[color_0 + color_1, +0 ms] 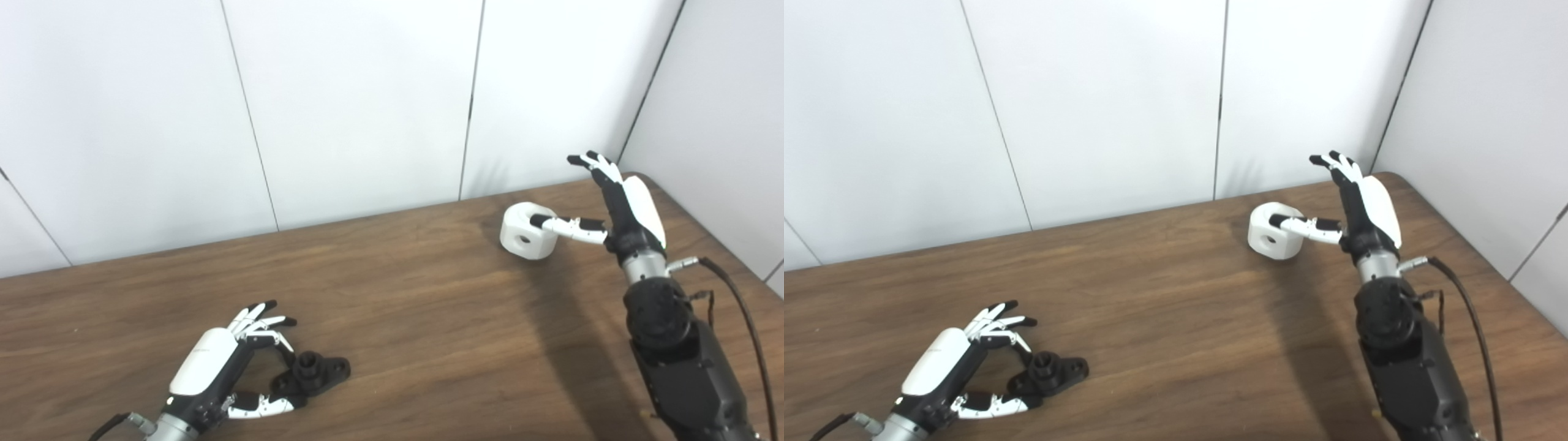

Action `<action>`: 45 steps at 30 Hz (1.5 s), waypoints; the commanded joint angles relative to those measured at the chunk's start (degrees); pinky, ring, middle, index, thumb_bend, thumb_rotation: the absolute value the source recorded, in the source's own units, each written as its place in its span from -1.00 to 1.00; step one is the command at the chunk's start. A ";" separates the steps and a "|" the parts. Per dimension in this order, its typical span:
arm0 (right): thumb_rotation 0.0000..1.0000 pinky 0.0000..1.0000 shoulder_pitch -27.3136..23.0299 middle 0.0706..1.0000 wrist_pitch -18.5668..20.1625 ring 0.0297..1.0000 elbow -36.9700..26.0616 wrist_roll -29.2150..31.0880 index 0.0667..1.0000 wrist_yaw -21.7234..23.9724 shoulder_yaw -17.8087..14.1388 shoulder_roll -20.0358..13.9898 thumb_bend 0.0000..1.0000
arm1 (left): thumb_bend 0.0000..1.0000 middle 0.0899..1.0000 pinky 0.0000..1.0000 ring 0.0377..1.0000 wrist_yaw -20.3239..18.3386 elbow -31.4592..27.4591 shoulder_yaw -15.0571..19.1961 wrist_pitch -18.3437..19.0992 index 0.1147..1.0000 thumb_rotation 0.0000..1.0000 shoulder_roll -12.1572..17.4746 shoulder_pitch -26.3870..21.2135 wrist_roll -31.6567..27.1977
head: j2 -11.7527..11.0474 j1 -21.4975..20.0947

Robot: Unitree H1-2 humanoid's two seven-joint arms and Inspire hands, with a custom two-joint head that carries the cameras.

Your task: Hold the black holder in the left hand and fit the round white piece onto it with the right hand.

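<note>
The black holder point(312, 372) lies flat on the wooden table point(392, 306) at the front left, its round post pointing up. My left hand point(229, 361) grips its left side, index finger above it and thumb below. The round white piece point(527, 230) sits at the back right of the table, a hole in its side. My right hand point(612, 202) is open just right of it, thumb tip hovering above it, fingers raised and clear. The same scene shows in the right eye view, holder point(1048, 373) and white piece point(1276, 231).
White wall panels point(367, 110) stand close behind the table's back edge. The table's rounded back right corner point(649, 180) is next to my right hand. A black cable point(741, 318) runs along my right forearm.
</note>
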 commanded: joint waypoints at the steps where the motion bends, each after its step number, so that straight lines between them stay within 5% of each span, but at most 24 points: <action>1: -0.11 0.90 -2.98 0.90 0.14 1.00 0.33 -0.85 0.70 -0.53 0.21 -1.92 0.59 | 0.04 0.61 1.00 0.93 -0.77 -0.02 0.38 0.05 -0.17 -0.91 1.23 -0.29 0.06 | 0.05 -0.31; 22: -0.02 0.82 -7.45 0.91 2.45 1.00 8.03 -2.16 0.62 -0.39 5.45 -3.68 0.76 | 0.04 0.59 1.00 0.90 -2.75 -0.78 1.66 0.12 -0.17 -0.91 1.48 -0.02 -1.73 | 0.19 -2.87; 45: -0.03 0.81 -4.75 0.92 2.31 1.00 10.02 -2.04 0.57 -1.46 6.23 -4.82 0.77 | 0.04 0.59 1.00 0.90 -2.62 -0.22 1.77 -0.35 -0.17 -0.91 1.46 -0.25 -1.61 | 0.20 -3.57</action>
